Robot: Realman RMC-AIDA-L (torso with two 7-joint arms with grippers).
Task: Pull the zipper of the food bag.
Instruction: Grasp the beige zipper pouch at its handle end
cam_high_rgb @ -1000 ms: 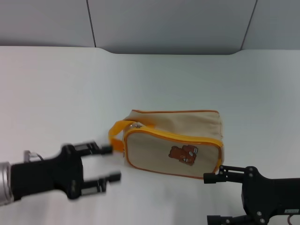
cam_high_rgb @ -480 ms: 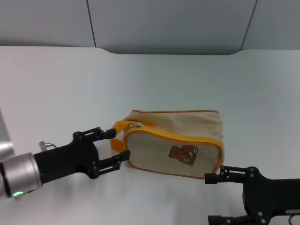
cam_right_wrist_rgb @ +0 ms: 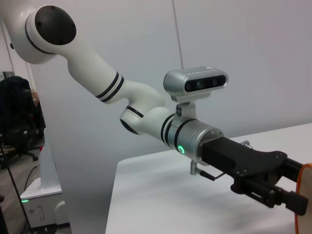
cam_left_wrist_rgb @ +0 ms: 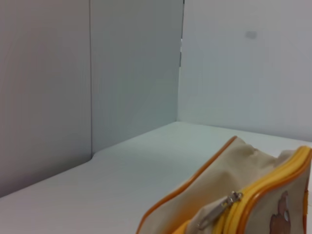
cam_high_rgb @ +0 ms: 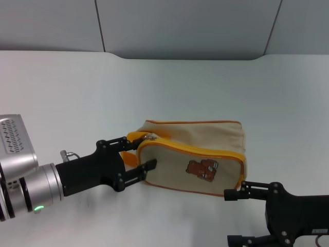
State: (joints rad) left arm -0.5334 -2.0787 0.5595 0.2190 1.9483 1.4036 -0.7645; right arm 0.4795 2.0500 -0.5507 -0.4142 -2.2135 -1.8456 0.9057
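The beige food bag (cam_high_rgb: 198,146) with a bear patch (cam_high_rgb: 201,169) lies mid-table. Its orange-yellow zipper (cam_high_rgb: 190,150) runs along the top front edge, with the silver pull tab (cam_high_rgb: 150,137) at the left end, by the loop handle (cam_high_rgb: 132,138). My left gripper (cam_high_rgb: 138,153) is open at that end, one finger on each side of the handle. The left wrist view shows the pull tab (cam_left_wrist_rgb: 219,210) close by, hanging on the zipper (cam_left_wrist_rgb: 273,183). My right gripper (cam_high_rgb: 237,216) is open and low, at the bag's front right corner, not touching it.
The white table (cam_high_rgb: 77,92) ends at a grey wall (cam_high_rgb: 180,25) behind the bag. The right wrist view shows my left arm (cam_right_wrist_rgb: 146,112) and its gripper (cam_right_wrist_rgb: 298,185) next to the bag's orange edge (cam_right_wrist_rgb: 304,200).
My left gripper has moved right, up to the bag's handle end, and its open fingers now flank the handle. The right gripper and the bag have not moved.
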